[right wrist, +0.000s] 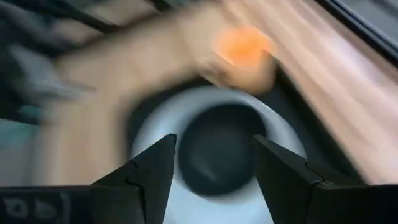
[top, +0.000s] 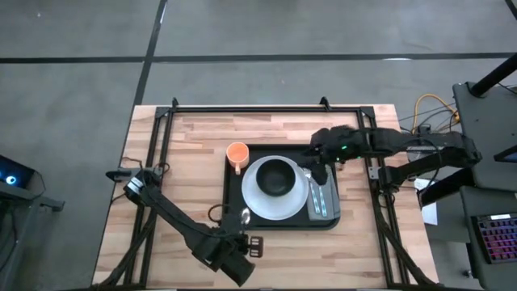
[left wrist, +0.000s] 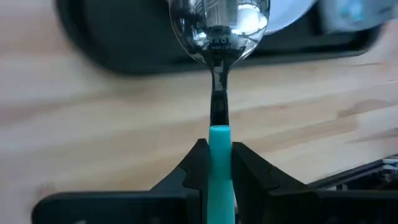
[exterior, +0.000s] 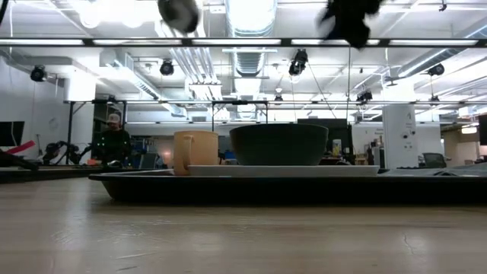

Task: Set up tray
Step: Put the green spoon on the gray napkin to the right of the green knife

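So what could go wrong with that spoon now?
The left gripper pinches the spoon handle, so the spoon could swing or slip out. Its bowl sits at the tray rim, close to the white plate, and might bump either. The right gripper, jaws open, hovers over the tray and could get in the way.

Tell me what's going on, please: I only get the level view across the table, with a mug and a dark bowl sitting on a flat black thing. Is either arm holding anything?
Observer: Yes. The left gripper is shut on a spoon by its teal handle.
Operator: Where is that spoon?
Observer: From above, its shiny end lies at the tray rim's near-left corner.
Operator: And the other arm?
Observer: The right gripper is open and empty, hovering over the tray's far-right part.
Operator: What's under the bowl?
Observer: The black bowl sits on a white plate; more cutlery lies to its right.
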